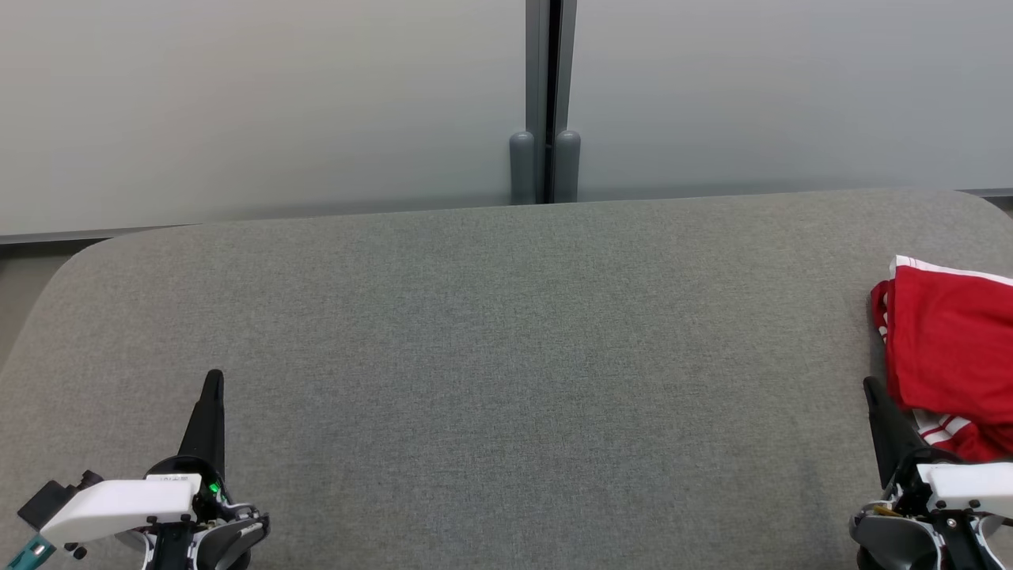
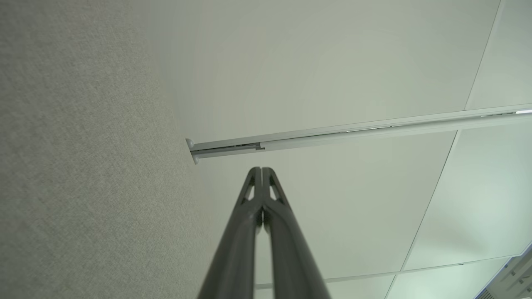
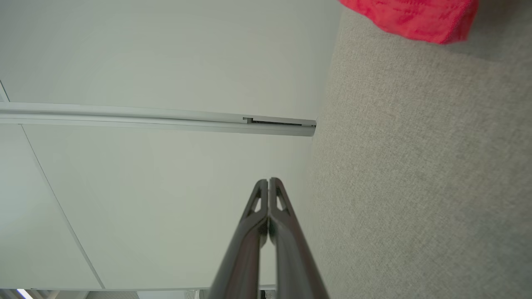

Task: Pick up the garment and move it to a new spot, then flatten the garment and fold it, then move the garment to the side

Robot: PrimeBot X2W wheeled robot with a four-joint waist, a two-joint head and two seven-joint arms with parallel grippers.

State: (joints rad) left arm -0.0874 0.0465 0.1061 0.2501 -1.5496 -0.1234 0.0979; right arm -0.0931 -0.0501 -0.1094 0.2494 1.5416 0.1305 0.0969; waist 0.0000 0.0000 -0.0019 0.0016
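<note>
Head view: a grey woven surface [image 1: 506, 332] with rounded far corners spans the frame. Behind it stand pale panels [image 1: 237, 103] joined by a grey post [image 1: 544, 95]. The garment [image 1: 950, 340] lies at the surface's right edge, cut off by the frame. The part in view runs longer from near to far, with a white-trimmed edge at the far end. It is red and folded, with white stripes at its near end. The left pincer [image 1: 214, 384] sits at lower left, well apart from the garment. The right pincer [image 1: 870, 388] is just beside it.

Left wrist view: the left pincer [image 2: 262, 170] is clenched on nothing, with the surface [image 2: 83, 166] to its left.

Right wrist view: the right pincer [image 3: 269, 182] is clenched and empty. The garment [image 3: 411, 16] is a red fold at the top, lying on the surface [image 3: 415, 187].
</note>
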